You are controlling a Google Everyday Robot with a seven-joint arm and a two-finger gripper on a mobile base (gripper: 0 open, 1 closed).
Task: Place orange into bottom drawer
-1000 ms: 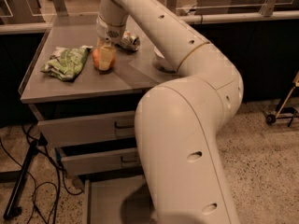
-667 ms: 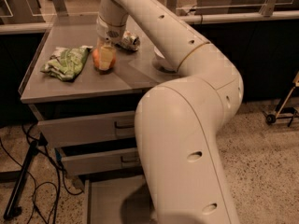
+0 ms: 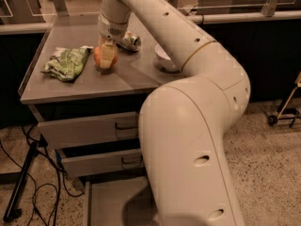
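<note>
1. Bottom drawer (image 3: 110, 202): lowest of three, pulled out at the near edge of the scene. Its flat grey floor is exposed on the left; the right part is hidden behind the robot's white arm (image 3: 188, 145).
2. Upper drawers: the middle drawer (image 3: 94, 163) and top drawer (image 3: 84, 130) are each slightly ajar, each with a dark loop handle.
3. Counter (image 3: 70, 87): grey top above the drawers.
4. Snack bag (image 3: 66, 62): green and white, lying flat at the left of the counter.
5. Orange (image 3: 97, 55): on the counter just right of the snack bag, well apart from the bottom drawer. Whether it rests on the surface or is raised clear of it cannot be determined.
6. Gripper (image 3: 106, 62): reaches down from above onto the orange. The fingers are closed around the fruit; the pale near finger lies flat against its near face.
7. White bowl (image 3: 164, 59): right of the orange, partly hidden by the arm.
8. Crumpled silvery item (image 3: 129, 41): beyond the orange, toward the far side.
</note>
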